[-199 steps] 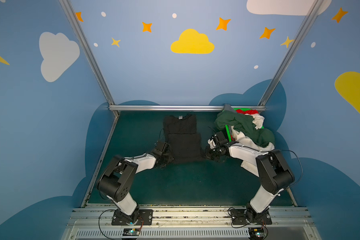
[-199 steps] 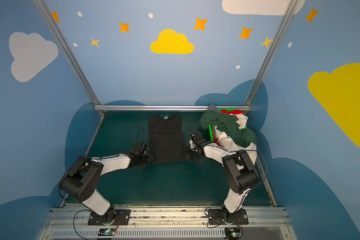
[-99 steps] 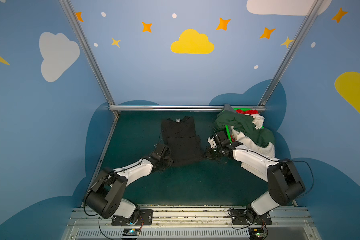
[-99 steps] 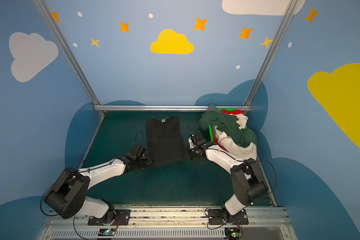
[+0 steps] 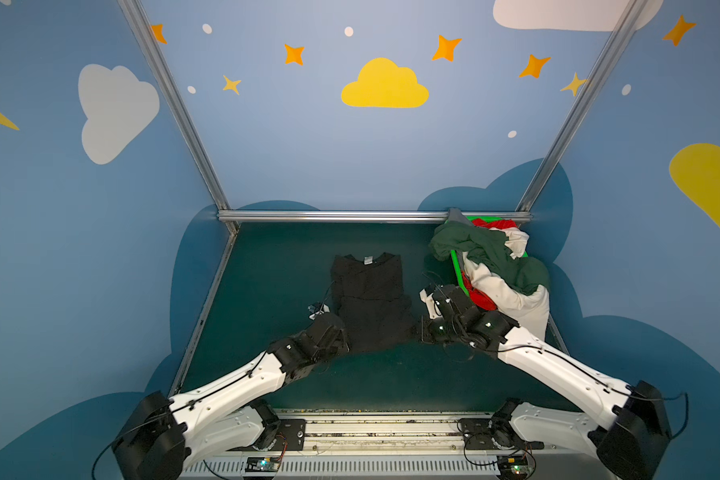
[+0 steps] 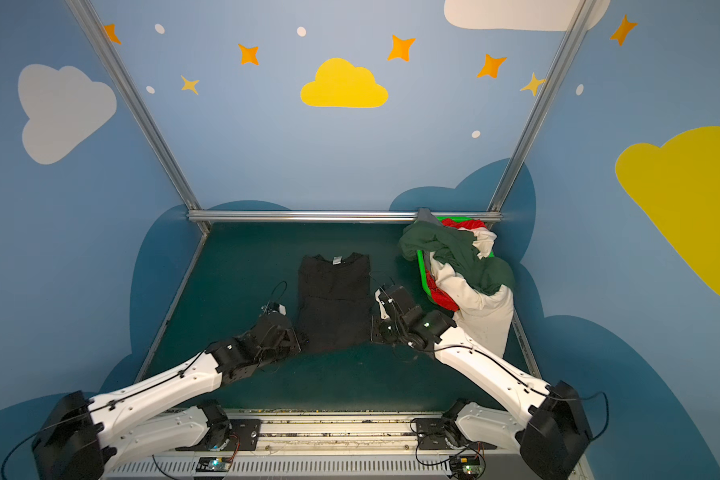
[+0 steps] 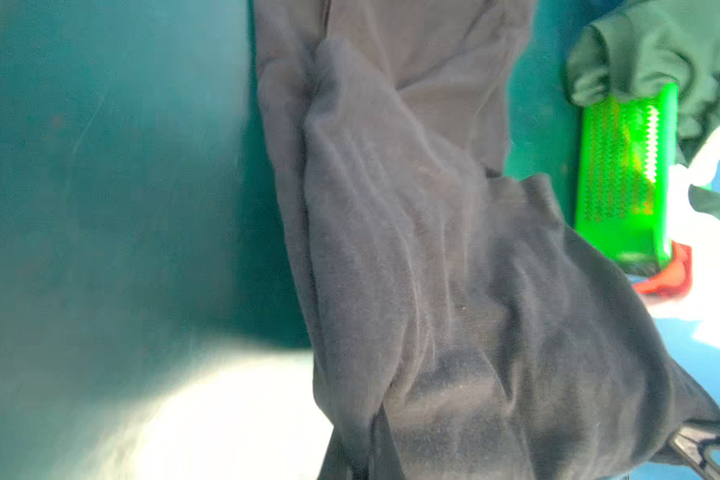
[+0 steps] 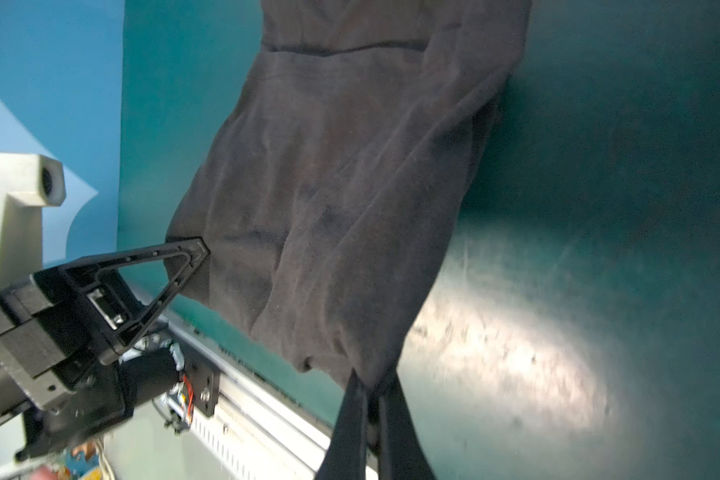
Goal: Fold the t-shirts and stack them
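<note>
A black t-shirt (image 5: 368, 299) (image 6: 333, 299) lies lengthwise in the middle of the green table, collar toward the back wall. My left gripper (image 5: 342, 337) (image 6: 298, 338) is shut on its near left hem corner. The cloth (image 7: 412, 249) fills the left wrist view and covers most of that gripper (image 7: 371, 449). My right gripper (image 5: 422, 332) (image 8: 371, 386) is shut on the near right hem corner (image 8: 350, 208). The hem hangs stretched between both grippers. A dark green t-shirt (image 5: 487, 249), a white one (image 5: 512, 299) and a red one (image 5: 481, 297) are heaped at the back right.
The heap spills out of a bright green plastic basket (image 5: 457, 270) (image 7: 624, 174) in the back right corner, close to the right arm. A metal rail (image 5: 350, 216) runs along the back wall. The arms' base rail (image 5: 371, 428) lines the front edge.
Both grippers have pulled the black t-shirt's hem toward the front edge, and the whole shirt has slid nearer. Both arms are now drawn back and bent more sharply. The grips have not changed.
</note>
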